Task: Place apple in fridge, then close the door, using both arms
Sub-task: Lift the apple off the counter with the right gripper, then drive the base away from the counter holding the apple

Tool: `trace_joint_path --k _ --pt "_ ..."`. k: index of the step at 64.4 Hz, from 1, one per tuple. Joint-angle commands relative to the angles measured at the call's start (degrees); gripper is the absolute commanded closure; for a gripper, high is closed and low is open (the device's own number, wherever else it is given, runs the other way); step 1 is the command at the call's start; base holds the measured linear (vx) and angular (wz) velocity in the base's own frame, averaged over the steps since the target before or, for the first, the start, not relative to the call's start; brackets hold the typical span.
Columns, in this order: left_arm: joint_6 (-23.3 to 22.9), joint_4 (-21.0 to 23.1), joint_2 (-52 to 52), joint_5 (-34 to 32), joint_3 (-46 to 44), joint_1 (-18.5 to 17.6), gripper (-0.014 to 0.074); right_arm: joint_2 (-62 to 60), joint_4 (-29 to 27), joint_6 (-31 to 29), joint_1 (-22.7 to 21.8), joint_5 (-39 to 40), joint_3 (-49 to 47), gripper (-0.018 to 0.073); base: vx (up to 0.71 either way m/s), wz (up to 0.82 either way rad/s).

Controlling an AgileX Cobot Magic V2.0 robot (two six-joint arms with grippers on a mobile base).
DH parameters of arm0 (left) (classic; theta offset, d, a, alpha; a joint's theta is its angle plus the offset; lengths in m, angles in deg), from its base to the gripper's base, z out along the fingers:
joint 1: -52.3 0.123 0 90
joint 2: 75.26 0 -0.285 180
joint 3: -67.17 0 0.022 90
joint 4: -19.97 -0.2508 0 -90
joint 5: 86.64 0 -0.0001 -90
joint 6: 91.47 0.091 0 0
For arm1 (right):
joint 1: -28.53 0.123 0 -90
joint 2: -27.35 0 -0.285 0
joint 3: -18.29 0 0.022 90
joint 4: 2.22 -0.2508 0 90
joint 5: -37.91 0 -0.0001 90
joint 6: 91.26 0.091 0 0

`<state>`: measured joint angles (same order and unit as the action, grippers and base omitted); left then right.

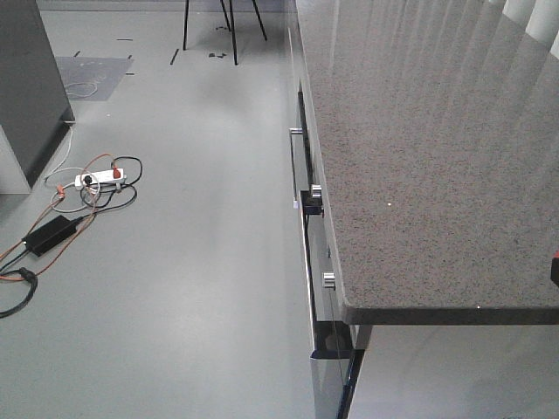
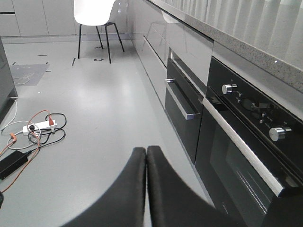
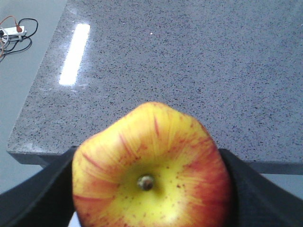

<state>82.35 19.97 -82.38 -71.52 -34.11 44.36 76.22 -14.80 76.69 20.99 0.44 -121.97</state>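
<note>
Firm-looking, smooth, likely slippery red-and-yellow round apple (image 3: 151, 165) sits pinched at its widest sides by the black right fingers (image 3: 258, 194); left fingers (image 2: 135, 189) pressed together, empty.

A speckled grey stone counter (image 1: 419, 157) tops a black glass oven (image 2: 246, 156) with silver knobs (image 2: 229, 88); a white power strip (image 1: 100, 178) lies on the grey floor (image 1: 201, 262).
</note>
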Motion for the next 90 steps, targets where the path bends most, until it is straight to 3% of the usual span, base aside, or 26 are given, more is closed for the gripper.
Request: trace_joint_path --k 1,90 --pt "-0.3 0.0 0.7 -4.1 1.1 -0.2 0.0602 -0.2 -0.2 -0.1 -0.2 4.7 -1.6 0.0372 0.00 0.00" --pt "-0.1 -0.9 0.7 -4.1 1.1 -0.2 0.0602 -0.2 -0.2 -0.1 -0.2 3.4 -1.6 0.0372 0.00 0.05"
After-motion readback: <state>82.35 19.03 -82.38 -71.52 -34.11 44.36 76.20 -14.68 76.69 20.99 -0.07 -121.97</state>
